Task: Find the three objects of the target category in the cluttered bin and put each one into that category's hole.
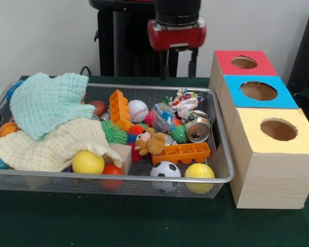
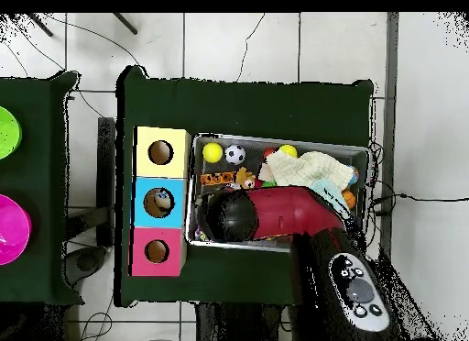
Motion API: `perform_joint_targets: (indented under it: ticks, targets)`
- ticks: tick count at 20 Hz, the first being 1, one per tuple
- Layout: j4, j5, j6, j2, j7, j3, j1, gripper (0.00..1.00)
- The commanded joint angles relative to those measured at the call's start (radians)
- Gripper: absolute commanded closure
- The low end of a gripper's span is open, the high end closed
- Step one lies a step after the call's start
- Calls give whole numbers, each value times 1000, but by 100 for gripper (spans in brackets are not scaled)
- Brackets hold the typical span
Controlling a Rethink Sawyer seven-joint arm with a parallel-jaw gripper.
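In the front view the bin [image 1: 222,135] sits on the worktop [image 1: 118,221], three boxes [image 1: 273,154] just right of it, the hole [image 1: 244,62] farthest back.

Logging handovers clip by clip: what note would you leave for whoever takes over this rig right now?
End effector: raised over the bin's far side, touching nothing; fully open.
The bin: full. A green cloth and a cream cloth cover one end. A baseball, soccer ball, crushed can and plush bear lie uncovered.
Red-topped box's hole: dark, nothing seen inside.
Done: no deposit visible in the red-topped box.
Left: find the three targets, possibly under the cloths, and drop each in that hole.
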Motion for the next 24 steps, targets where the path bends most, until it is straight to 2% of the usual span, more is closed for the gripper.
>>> perform_joint_targets:
  ticks: [1, 5, 11, 15, 24]
  targets:
    - [-52, -16, -191, 123, 221, -57, 90, 0]
    - [-85, -38, -277, 188, 228, -128, 147, 0]
    - [-95, -35, -319, 215, 199, -218, 205, 0]
    - [-84, -15, -300, 192, 154, -235, 203, 0]
    - [-62, 11, -196, 118, 73, -212, 155, 0]
